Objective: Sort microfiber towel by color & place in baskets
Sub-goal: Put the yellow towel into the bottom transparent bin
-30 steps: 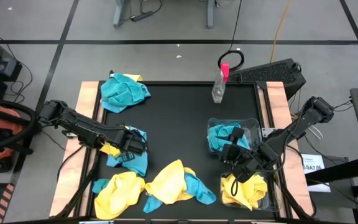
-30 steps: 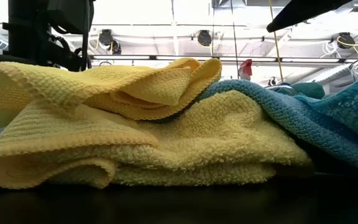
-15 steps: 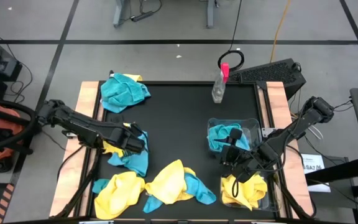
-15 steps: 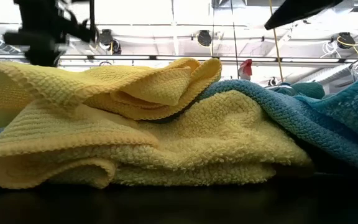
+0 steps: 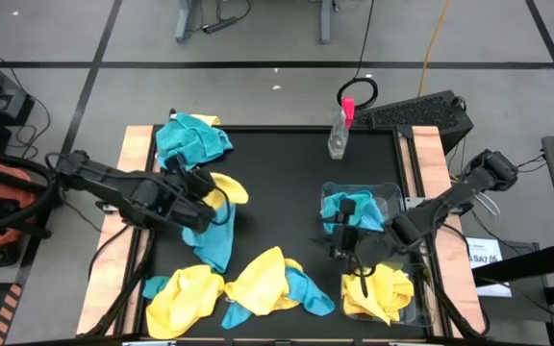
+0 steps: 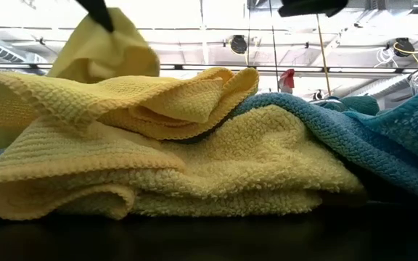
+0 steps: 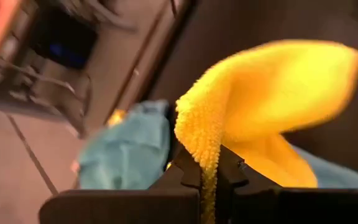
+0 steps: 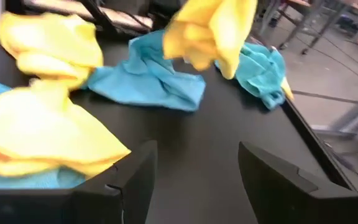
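The left gripper (image 7: 209, 180) has its jaws clenched on a fold of a yellow towel (image 7: 266, 93), whose looped pile rises from between the dark fingers (image 7: 185, 171) and flops over in a soft arc; much of its far edge is smeared by motion. From above, the left gripper (image 5: 192, 187) sits over the left half of the worktop (image 5: 277, 183), the yellow towel (image 5: 224, 188) lifted beside it, and a teal towel (image 5: 212, 240) trails below it; whether that one is also gripped cannot be told.

The right gripper (image 8: 194, 180) has its jaws released, wide apart, nothing between them. It hangs just beside the two baskets, on their inner side (image 5: 347, 238), and its arm covers part of them.

The far basket (image 5: 390, 189), clear plastic with rounded corners, holds a teal towel (image 5: 335, 210). The near basket (image 5: 407, 308) holds a crumpled yellow towel (image 5: 378, 293).

A heap of yellow and teal towels (image 5: 248, 284) lies along the near edge. In the low view it fills nearly everything, coarse waffle-like weave in front (image 6: 107, 152). Another teal towel (image 5: 190, 142) lies bunched at the far-left corner. A spray bottle (image 5: 339, 130) with a pink top stands at the far edge.
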You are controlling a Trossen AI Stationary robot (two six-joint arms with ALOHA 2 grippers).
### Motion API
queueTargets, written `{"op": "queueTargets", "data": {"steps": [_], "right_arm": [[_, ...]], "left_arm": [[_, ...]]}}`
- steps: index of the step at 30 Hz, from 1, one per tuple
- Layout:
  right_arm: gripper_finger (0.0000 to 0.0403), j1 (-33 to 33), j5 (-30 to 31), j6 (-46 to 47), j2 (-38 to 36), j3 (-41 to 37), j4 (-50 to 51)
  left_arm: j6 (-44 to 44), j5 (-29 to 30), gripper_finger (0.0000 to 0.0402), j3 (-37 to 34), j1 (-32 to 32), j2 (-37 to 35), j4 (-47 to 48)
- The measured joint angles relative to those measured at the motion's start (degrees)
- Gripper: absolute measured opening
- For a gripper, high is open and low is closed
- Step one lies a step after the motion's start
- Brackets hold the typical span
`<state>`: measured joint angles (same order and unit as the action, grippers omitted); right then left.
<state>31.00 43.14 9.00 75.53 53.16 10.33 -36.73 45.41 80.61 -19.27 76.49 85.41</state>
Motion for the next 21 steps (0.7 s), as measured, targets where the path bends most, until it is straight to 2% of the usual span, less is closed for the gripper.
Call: {"op": "queueTargets", "data": {"steps": [3, 10, 14, 21], "right_arm": [[0.0217, -2.22, -2.94, -3.83, 0.00, -2.08, -6.75], [0.0219, -7.42, -9.76, -13.21, 0.00, -6.40, -24.42], [0.0246, -10.20, -11.16, -14.82, 0.00, -6.94, -27.40], [0.0319, -14.38, -20.50, -14.36, 1.72, -6.96, -32.67]], "left_arm": [[5.24, 2.72, 0.0005, 0.73, 0.00, -0.04, -5.62], [22.97, 1.30, 0.0005, 0.79, 0.02, 0.81, -26.03], [32.12, -3.31, 0.0005, 0.79, 0.02, 1.14, -36.57], [44.82, -13.19, 0.0004, -0.39, 0.60, 2.55, -52.72]]}}
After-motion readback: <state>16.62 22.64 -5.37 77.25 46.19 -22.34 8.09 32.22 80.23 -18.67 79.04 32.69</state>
